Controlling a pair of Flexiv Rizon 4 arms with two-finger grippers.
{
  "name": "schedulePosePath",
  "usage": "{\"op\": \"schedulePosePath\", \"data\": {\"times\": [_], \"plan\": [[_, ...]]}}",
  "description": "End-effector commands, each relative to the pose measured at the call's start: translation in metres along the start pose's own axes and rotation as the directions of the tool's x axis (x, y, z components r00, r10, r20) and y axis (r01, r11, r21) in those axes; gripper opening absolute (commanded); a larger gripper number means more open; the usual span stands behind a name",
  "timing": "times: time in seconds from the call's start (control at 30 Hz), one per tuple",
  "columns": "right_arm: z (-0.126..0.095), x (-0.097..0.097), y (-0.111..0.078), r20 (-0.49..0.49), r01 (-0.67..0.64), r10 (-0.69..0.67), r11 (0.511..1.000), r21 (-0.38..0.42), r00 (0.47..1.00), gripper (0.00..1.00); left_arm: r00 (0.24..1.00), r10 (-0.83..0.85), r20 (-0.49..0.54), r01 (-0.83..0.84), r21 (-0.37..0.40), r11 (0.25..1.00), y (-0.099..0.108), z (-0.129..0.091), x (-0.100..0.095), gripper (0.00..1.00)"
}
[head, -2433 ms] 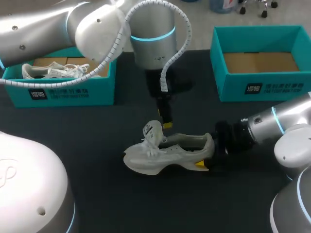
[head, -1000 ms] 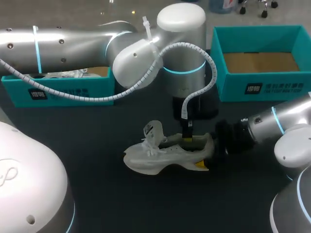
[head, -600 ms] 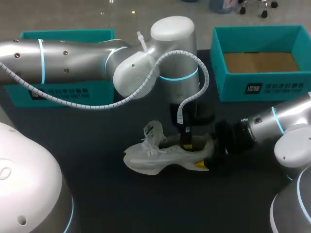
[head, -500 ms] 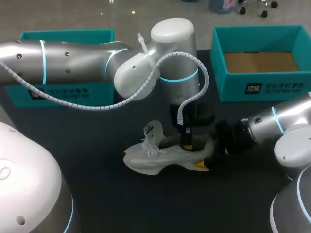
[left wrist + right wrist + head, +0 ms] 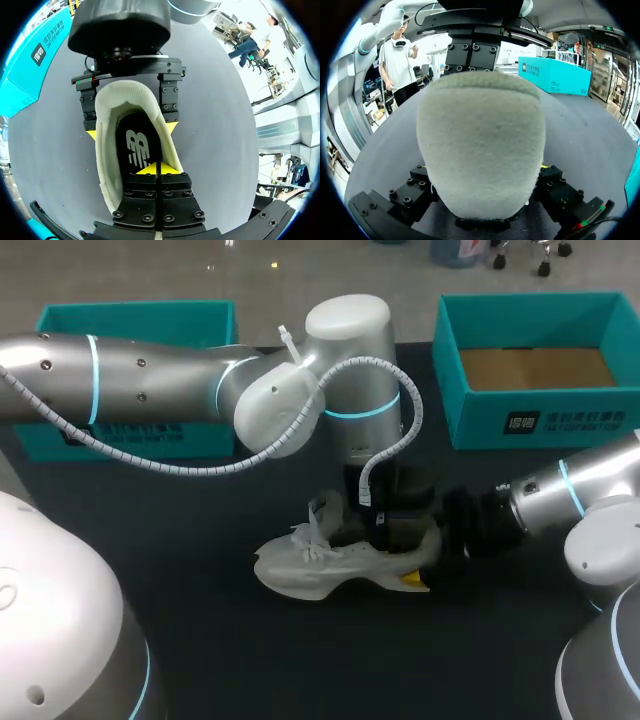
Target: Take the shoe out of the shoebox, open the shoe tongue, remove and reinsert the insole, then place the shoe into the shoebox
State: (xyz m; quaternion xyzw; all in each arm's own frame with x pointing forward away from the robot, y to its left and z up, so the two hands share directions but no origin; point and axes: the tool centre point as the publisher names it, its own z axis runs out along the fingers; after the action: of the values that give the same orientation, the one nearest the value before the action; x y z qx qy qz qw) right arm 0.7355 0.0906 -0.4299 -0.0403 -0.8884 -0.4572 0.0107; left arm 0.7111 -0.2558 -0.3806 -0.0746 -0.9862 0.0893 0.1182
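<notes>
Matte black table carries the whole setup. At far left stands the left shoebox, rectangular teal card, its inside hidden behind the left arm, a smooth silver tube with a ribbed white cable looped along it. That arm crosses to the middle and points straight down into the shoe.

The shoe is white and soft-sided. It sits sole down on the table between the two boxes, toe to the left, tongue lifted and laces loose.

Left gripper: both yellow tips are pressed together with no gap. They sit inside the padded collar, touching the black insole (whether any insole is pinched between them cannot be told).

Right gripper: the fingers are open around the heel, one yellow tip low on each side near the sole. The fuzzy, rounded heel fills the right wrist view. The right arm comes in low from the right edge.

At far right, the right shoebox, of the same teal card, shows a plain brown floor.
</notes>
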Motion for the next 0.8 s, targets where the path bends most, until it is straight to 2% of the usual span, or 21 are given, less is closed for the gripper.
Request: {"op": "schedulePosePath", "data": {"times": [0.03, 0.43, 0.5, 0.57, 0.67, 0.73, 0.8], "plan": [[0.003, -0.001, -0.004, 0.001, -0.001, 0.001, 1.0, 0.003, 1.0, 0.0, 1.0, 0.0, -0.005, 0.0, 0.002, 1.0, 0.001, 0.01, -0.002, 0.0], [0.003, -0.001, -0.004, 0.001, -0.001, 0.001, 1.0, 0.003, 1.0, 0.0, 0.999, 0.02, -0.036, -0.02, -0.002, 1.0, -0.001, 0.023, 0.002, 0.0], [0.003, -0.001, -0.004, 0.001, -0.001, 0.001, 1.0, 0.003, 1.0, 0.0, 0.999, 0.015, -0.036, -0.016, -0.005, 1.0, -0.001, 0.026, 0.001, 0.2], [0.003, -0.001, -0.004, 0.001, -0.001, 0.001, 1.0, 0.003, 1.0, 0.0, 0.999, 0.016, -0.031, -0.016, -0.013, 1.0, 0.0, 0.029, 0.0, 0.16], [0.003, -0.001, -0.004, 0.001, -0.001, 0.001, 1.0, 0.003, 1.0, 0.0, 1.0, 0.015, -0.01, -0.015, -0.031, 0.999, -0.001, 0.035, -0.002, 0.16], [0.003, -0.001, -0.004, 0.001, -0.001, 0.001, 1.0, 0.003, 1.0, 0.0, 1.0, 0.016, -0.007, -0.016, -0.032, 0.999, 0.0, 0.039, -0.004, 0.18], [0.003, -0.001, -0.004, 0.001, -0.001, 0.001, 1.0, 0.003, 1.0, 0.0, 1.0, 0.012, 0.018, -0.011, -0.048, 0.999, 0.0, 0.043, -0.005, 0.26]]}}
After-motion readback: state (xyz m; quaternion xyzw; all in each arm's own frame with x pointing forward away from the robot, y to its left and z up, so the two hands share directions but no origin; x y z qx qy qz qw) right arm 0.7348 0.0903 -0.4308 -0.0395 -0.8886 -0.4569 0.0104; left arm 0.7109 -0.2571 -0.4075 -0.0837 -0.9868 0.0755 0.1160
